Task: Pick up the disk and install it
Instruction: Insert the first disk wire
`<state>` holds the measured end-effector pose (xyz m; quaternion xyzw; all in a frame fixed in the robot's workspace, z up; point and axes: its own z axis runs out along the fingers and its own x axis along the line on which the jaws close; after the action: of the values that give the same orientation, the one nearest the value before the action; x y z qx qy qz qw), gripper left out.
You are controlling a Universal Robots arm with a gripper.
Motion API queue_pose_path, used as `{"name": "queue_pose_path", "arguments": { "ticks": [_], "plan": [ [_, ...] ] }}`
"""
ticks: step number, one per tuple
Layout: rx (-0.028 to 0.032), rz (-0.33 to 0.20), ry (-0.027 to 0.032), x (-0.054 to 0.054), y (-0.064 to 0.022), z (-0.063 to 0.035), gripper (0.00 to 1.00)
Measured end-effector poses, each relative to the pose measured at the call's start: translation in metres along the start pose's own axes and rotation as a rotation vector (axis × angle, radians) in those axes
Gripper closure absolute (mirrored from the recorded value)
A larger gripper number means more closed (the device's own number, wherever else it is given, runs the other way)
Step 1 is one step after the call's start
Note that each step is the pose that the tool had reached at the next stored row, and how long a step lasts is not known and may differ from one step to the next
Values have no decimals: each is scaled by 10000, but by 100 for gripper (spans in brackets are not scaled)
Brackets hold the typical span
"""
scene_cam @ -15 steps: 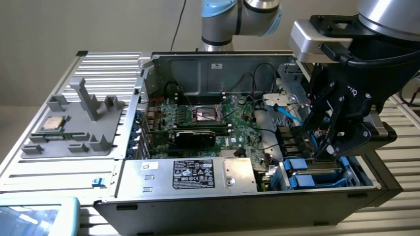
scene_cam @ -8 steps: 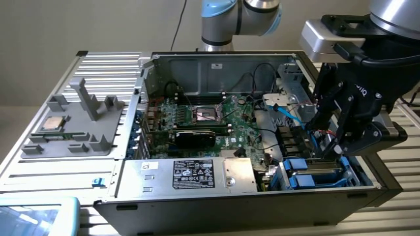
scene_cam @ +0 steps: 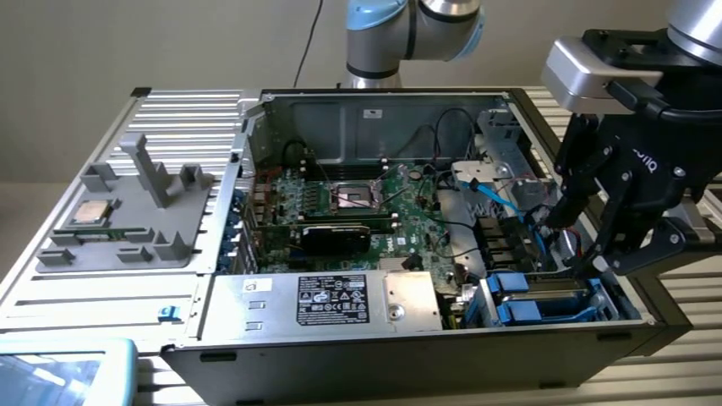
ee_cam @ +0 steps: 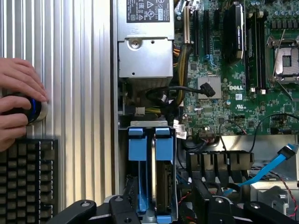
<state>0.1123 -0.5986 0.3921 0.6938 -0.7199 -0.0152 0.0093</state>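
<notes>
Exterior view: the gripper [scene_cam: 579,245] hangs over the case's [scene_cam: 373,110] corner toward this view's right, its jaws spread wide with nothing between them. Just below it, the disk [scene_cam: 555,298] stands on edge in its blue carrier inside the bay [scene_cam: 615,306], beside the power supply [scene_cam: 327,300], with no finger touching it. In the wrist view the disk [ee_cam: 161,186] sits in the bay [ee_cam: 148,124] between two blue carrier ends, next to the motherboard [ee_cam: 233,93]. Outside the case, a person's hand [ee_cam: 16,102] rests on a knob [ee_cam: 33,111] by a keyboard [ee_cam: 28,182].
</notes>
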Motion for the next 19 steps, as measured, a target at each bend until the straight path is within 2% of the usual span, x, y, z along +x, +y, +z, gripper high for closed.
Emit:
{"name": "queue_pose_path", "arguments": {
  "ticks": [6,12,19],
  "plan": [
    [-1,1,-2,9,-145,10,42],
    [-1,37,-2,-4,-328,42,42],
    [4,181,-8,-64,-369,74,42]
  ]
}}
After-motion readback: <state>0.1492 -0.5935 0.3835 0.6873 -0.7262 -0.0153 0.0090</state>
